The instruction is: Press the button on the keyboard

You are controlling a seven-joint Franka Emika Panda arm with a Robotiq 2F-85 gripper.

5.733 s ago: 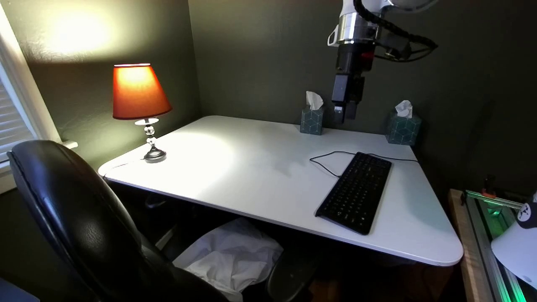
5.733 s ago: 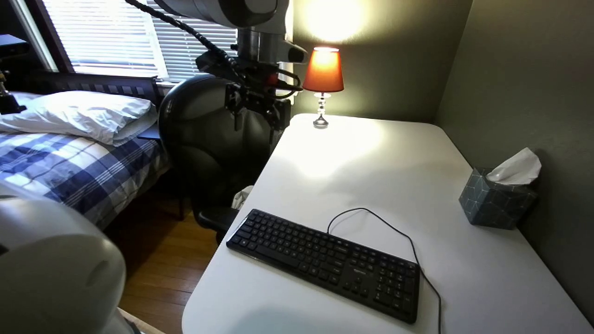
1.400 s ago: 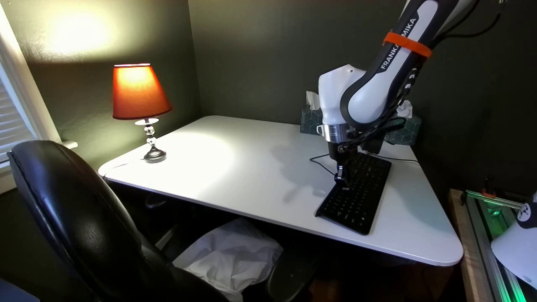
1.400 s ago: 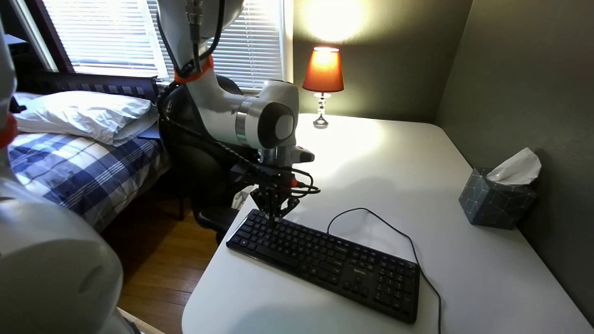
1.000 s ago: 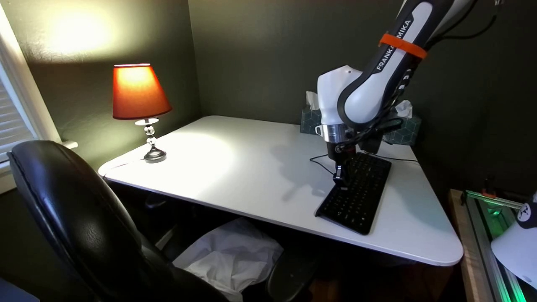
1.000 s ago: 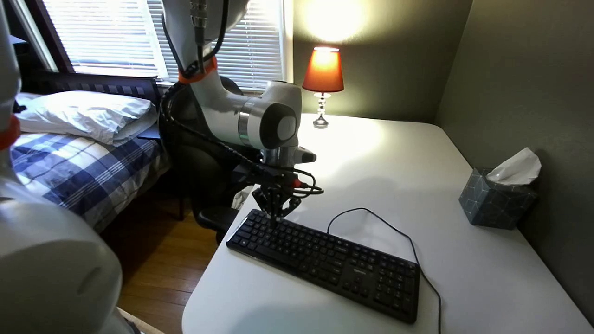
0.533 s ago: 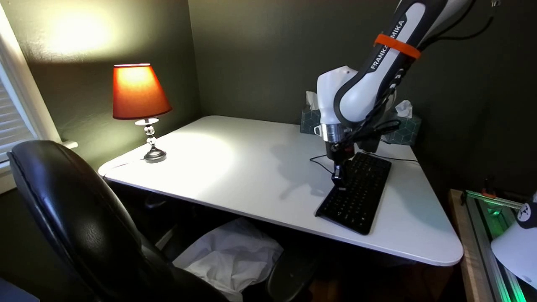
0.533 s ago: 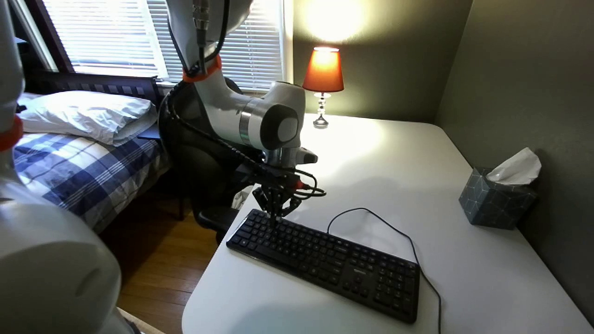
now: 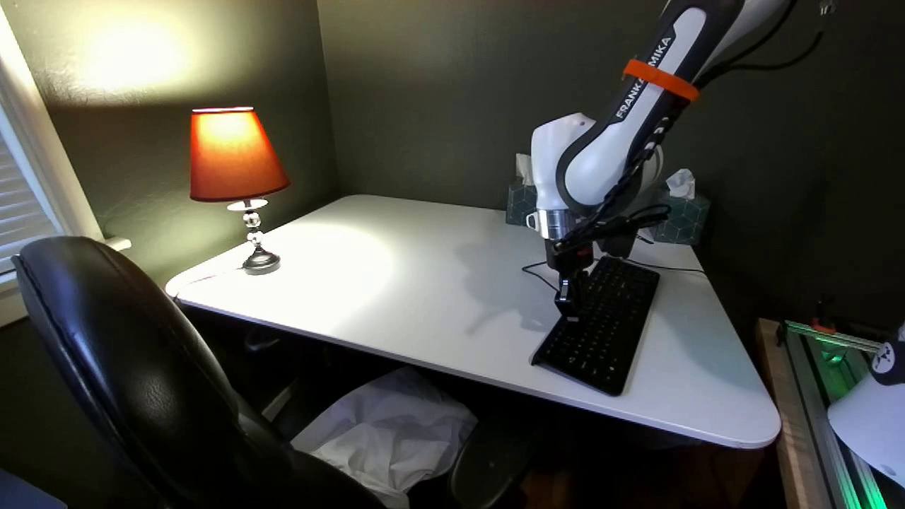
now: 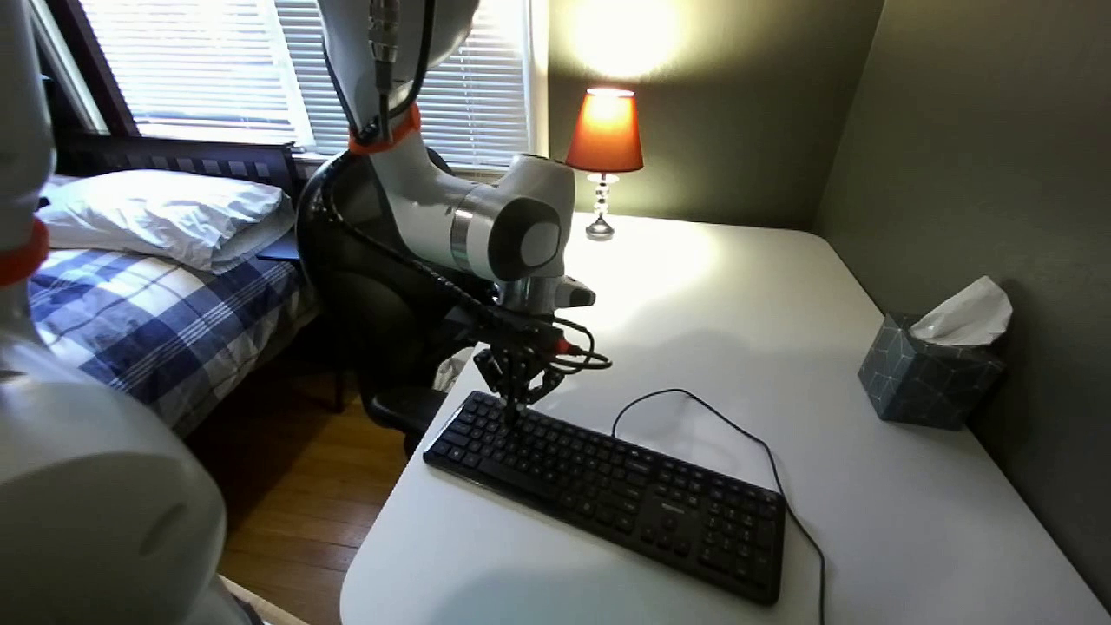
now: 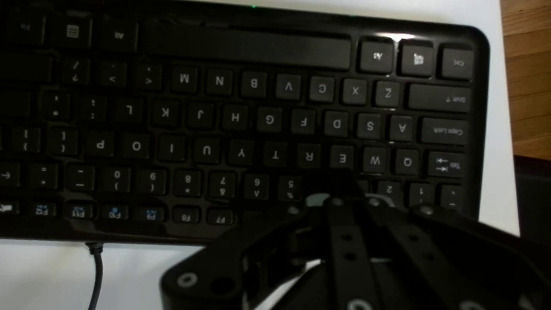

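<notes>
The end effector (image 11: 338,183), its jaws together and holding nothing, points down at the number row (image 11: 221,184) of the keyboard (image 10: 608,495), which lies on the desk (image 10: 720,330). We judge the approach done; whether a press has begun we cannot tell, so pressing, then lifting clear, likely remains

Orange-shaded table lamp (image 9: 237,157) bleaches wall (image 9: 134,56); window blinds (image 10: 200,69) glare white; soft shadow (image 9: 495,283) crosses desk (image 9: 424,247); keyboard (image 11: 185,116) dim in wrist view.

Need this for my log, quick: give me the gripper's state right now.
Gripper: closed, with nothing visibly held, down at the keyboard; whether it touches cannot be told.
</notes>
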